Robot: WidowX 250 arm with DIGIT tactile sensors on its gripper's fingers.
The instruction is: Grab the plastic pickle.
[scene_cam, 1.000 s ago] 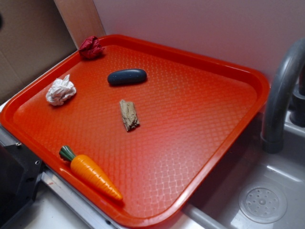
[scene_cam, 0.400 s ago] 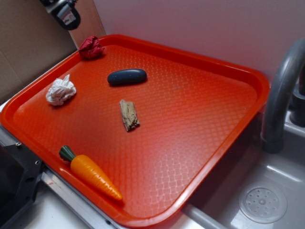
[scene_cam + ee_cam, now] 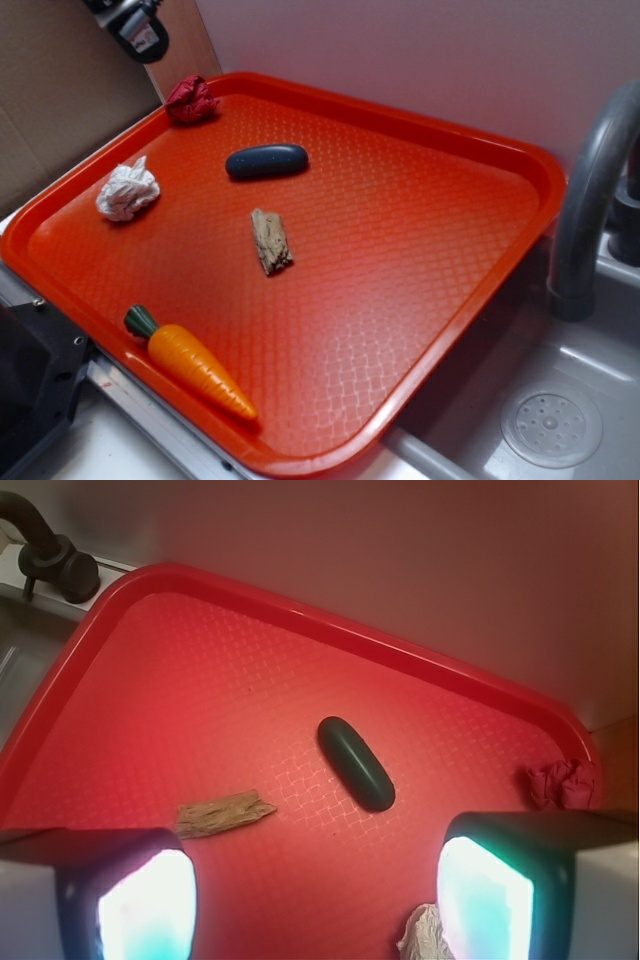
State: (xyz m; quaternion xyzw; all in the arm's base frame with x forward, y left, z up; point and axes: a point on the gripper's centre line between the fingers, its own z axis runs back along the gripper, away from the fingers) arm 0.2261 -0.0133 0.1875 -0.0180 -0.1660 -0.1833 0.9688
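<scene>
Nearby, wood chunk (image 3: 271, 241) beside plastic pickle (image 3: 266, 161).

On the tray (image 3: 440, 130) the plastic pickle (image 3: 266, 161) lies toward the back, the wood chunk (image 3: 271, 241) just before it, the carrot (image 3: 190, 362) at the front edge, the sink (image 3: 560, 400) to the right.

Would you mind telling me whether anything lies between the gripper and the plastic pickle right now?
Nothing visible does. In the wrist view the plastic pickle lies alone on bare tray ahead of the open gripper. The wood chunk, red wad and white wad sit off to the sides.
</scene>
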